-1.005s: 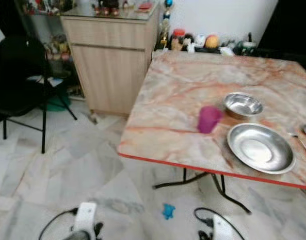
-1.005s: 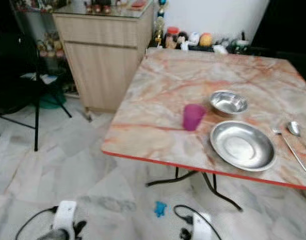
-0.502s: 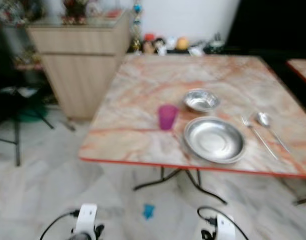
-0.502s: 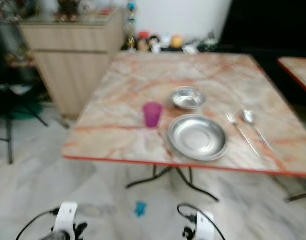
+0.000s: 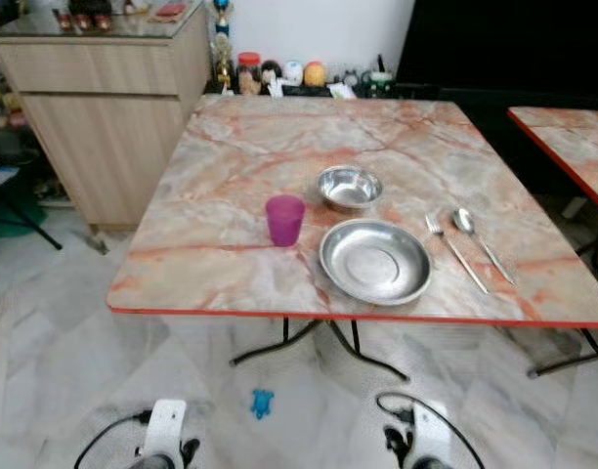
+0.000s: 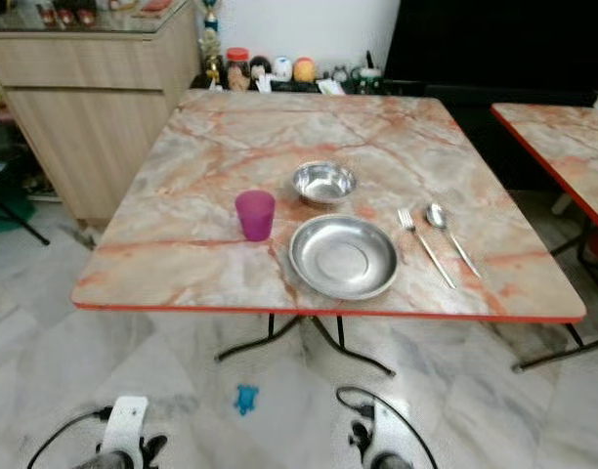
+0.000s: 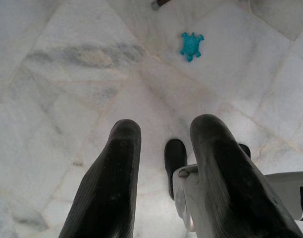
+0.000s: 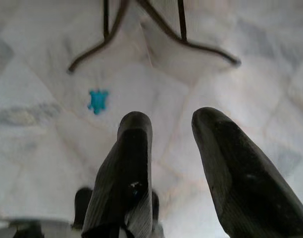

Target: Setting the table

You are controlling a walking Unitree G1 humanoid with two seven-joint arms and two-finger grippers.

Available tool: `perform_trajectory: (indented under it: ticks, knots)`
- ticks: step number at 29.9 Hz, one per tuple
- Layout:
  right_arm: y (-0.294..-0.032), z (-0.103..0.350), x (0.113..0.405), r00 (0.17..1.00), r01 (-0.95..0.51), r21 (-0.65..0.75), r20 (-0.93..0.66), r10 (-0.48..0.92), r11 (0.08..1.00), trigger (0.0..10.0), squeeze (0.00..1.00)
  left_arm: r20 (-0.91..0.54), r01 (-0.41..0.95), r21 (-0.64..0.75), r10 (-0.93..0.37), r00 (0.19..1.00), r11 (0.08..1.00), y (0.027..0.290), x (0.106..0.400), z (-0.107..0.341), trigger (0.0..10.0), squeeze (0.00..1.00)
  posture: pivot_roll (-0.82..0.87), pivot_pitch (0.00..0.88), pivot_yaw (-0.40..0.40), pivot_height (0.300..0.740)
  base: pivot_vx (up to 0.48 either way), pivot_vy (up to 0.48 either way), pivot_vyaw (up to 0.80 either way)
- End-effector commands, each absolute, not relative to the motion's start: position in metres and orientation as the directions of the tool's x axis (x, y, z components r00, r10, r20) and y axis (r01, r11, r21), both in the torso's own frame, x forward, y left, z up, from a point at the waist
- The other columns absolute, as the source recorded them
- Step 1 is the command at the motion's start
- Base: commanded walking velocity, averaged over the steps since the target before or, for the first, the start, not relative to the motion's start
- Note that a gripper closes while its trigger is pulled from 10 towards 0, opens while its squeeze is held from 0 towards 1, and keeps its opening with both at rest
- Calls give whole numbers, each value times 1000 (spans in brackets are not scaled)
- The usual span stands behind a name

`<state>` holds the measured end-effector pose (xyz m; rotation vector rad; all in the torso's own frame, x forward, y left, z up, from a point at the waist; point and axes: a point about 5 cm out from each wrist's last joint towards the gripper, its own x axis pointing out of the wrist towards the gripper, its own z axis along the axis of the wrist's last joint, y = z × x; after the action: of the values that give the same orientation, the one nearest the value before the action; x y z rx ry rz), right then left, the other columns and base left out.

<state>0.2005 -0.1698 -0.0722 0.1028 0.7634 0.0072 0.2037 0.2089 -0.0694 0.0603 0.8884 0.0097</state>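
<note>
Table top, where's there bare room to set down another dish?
The table is bare left of the purple cup and across the far half behind the small bowl. It is crowded near the front, around the plate, fork and spoon.

1. The left gripper (image 7: 164, 144) points down at a pale marble-tiled floor (image 7: 67, 74), its two black jaws parted with bare floor in the gap.
2. A small turquoise turtle toy (image 7: 191, 44) lies on the floor well beyond the jaw tips.
3. A white and black part of the robot's body (image 7: 191, 198) shows beneath the jaws.
</note>
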Motion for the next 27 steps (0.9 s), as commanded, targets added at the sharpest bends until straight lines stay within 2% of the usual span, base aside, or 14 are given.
perform_trajectory:
  ticks: [1,4,6,7,10,14,19,22,24,27]
  knots:
    - [-176,-63,211,776,28,80,-630,28,996,10000,0,-788,14,53,33,615,998,209,199,-72,10000,0,102,0,-81,740,0,0,0]
    - [-184,-53,219,835,10,-4,-550,-11,1000,10000,0,-790,12,53,35,613,998,209,198,-73,10000,0,106,0,-90,740,0,0,0]
    - [-189,-43,221,888,49,-1,-457,-44,999,10000,0,-790,9,54,37,612,999,209,198,-73,10000,0,103,0,-91,740,0,0,0]
    - [-189,-43,221,888,49,-1,-457,-44,999,10000,0,-790,9,54,37,612,999,209,198,-73,10000,0,103,0,-91,740,0,0,0]
    - [-191,-32,210,934,41,-61,-353,-60,997,10000,0,-793,10,56,39,608,998,209,197,-73,10000,0,94,0,-93,740,0,0,0]
    - [-188,-18,182,960,66,-64,-267,-81,996,10000,0,-794,23,60,33,607,998,209,196,-74,10000,0,88,0,-95,740,0,0,0]
    - [-185,8,175,977,98,-71,-182,-110,993,10000,0,-794,29,62,32,607,998,208,197,-73,10000,0,85,0,-94,740,0,0,0]
    - [-192,29,190,982,151,-53,-109,-156,987,10000,0,-791,30,63,32,610,998,208,198,-73,10000,0,78,0,-88,740,0,0,0]
    - [-204,56,221,979,203,5,-19,-203,979,10000,0,-789,30,65,33,613,997,209,198,-73,10000,0,75,0,-85,740,0,0,0]
    - [-208,65,234,977,215,34,-1,-215,976,10000,0,-787,28,65,34,616,997,209,199,-72,10000,0,77,0,-85,740,0,0,0]
